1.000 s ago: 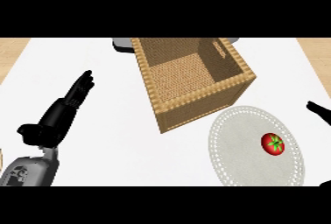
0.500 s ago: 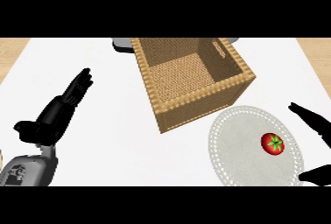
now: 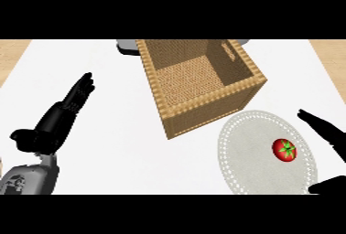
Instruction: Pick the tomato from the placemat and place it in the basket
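Forearm in grey (image 3: 27, 179) comes in at the lower left corner, and above it the left hand (image 3: 57, 119) lies over the white counter (image 3: 121, 155) with its fingers straight and close together, pointing up and away toward the far side; it is relaxed and has hold of nothing. At the lower right edge the right hand (image 3: 326, 130) shows only in part: a thumb low down and straight fingers higher up, spread well apart from each other like a wide-open clamp, with nothing between them. Only the thumb's tip reaches in over the right rim of the placemat (image 3: 246, 151), a pale oval of lace-like weave. The tomato (image 3: 285, 149) sits on the right half of that placemat, red with a green star of leaves on top, near the fingers but apart from them. Just beyond the placemat's far left edge stands the basket (image 3: 209, 112), a square woven box set at an angle to the counter's edges, its inside bare. Behind the basket's far left corner a grey thing (image 3: 128, 46) peeks out, too hidden to tell what it is.
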### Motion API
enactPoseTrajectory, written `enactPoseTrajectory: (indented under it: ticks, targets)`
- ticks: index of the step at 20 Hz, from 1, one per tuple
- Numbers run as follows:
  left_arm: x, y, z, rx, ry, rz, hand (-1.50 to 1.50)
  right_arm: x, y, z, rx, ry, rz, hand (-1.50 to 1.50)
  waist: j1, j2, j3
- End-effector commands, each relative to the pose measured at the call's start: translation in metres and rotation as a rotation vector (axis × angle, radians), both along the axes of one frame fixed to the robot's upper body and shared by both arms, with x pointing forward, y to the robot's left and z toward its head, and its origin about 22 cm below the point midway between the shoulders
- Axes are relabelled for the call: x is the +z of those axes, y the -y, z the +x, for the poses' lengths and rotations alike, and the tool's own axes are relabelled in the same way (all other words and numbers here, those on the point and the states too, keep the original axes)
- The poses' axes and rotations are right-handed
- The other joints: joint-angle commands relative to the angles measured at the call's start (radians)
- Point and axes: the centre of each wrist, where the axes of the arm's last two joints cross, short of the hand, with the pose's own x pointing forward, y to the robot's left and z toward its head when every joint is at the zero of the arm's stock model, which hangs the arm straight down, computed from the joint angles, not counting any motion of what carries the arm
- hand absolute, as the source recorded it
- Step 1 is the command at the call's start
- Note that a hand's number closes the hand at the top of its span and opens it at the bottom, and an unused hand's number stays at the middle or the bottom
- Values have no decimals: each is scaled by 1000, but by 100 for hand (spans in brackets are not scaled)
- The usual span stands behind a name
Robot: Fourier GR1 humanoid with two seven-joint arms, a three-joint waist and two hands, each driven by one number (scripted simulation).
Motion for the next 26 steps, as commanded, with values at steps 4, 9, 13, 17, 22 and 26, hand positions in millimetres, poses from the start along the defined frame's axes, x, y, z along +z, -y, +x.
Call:
enactPoseTrajectory:
  ticks: [4,9,13,17,22,26]
  targets:
    - [-23,11,-7,5,-3,-4,0,-13,0,1,-22,-21,-72,-150,0,1,0]
    - [-3,6,9,4,9,-7,0,-22,-19,24,-9,-27,-107,-150,2,1,0]
    - [6,-2,-6,-13,-21,-2,0,-43,-31,3,-23,-31,-104,-150,1,0,0]
    - [-7,-10,16,-2,3,-11,0,-54,-22,13,-30,-42,-105,-150,0,1,0]
    - [10,4,-4,6,3,-2,0,-35,-31,23,-47,-94,-178,-150,2,0,0]
    - [5,-4,-6,-8,-13,0,0,-71,-8,32,-64,-94,-158,-150,5,1,0]
